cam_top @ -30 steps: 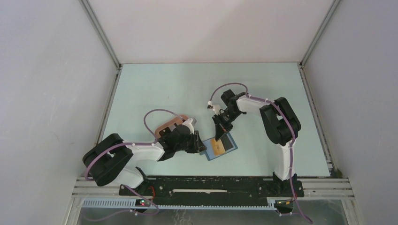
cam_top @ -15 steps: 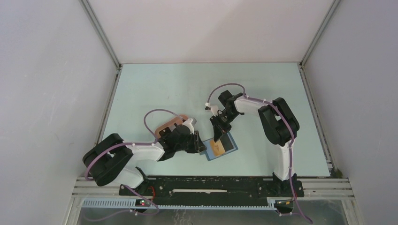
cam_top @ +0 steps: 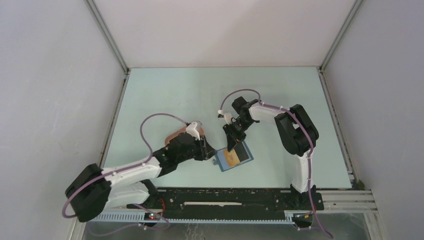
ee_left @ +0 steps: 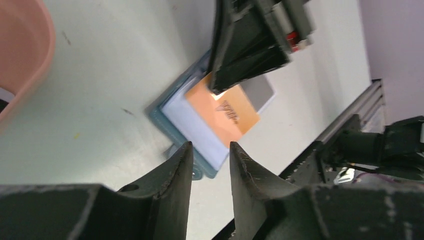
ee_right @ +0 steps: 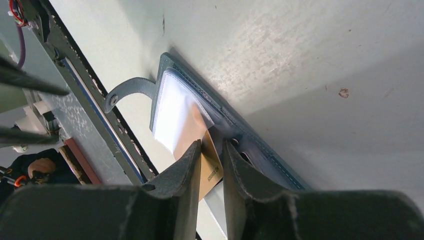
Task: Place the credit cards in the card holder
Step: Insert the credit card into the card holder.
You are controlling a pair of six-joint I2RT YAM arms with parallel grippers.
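Observation:
The blue card holder point(cam_top: 243, 154) lies open on the table near the front edge, its small tab point(ee_right: 125, 90) pointing towards the rail. A tan-orange credit card point(cam_top: 230, 157) sits partly under the holder's clear pocket point(ee_left: 192, 120). My right gripper point(ee_right: 211, 145) stands over the card's outer end. Its jaws are slightly apart and the card point(ee_right: 210, 162) leans on the left finger only. My left gripper point(ee_left: 210, 150) hovers open just left of the holder, with nothing between its fingers. In the left wrist view the right gripper's fingers point(ee_left: 245, 55) reach down onto the card point(ee_left: 225, 107).
A pink oval tray point(ee_left: 22, 55) lies left of the holder, mostly hidden under my left arm in the top view point(cam_top: 174, 135). The black mounting rail point(cam_top: 225, 197) runs close along the holder's near side. White walls enclose the table.
The right gripper's jaws have parted from the tan-orange card they were shut on. The left arm has risen and its gripper has drawn back a little from the holder.

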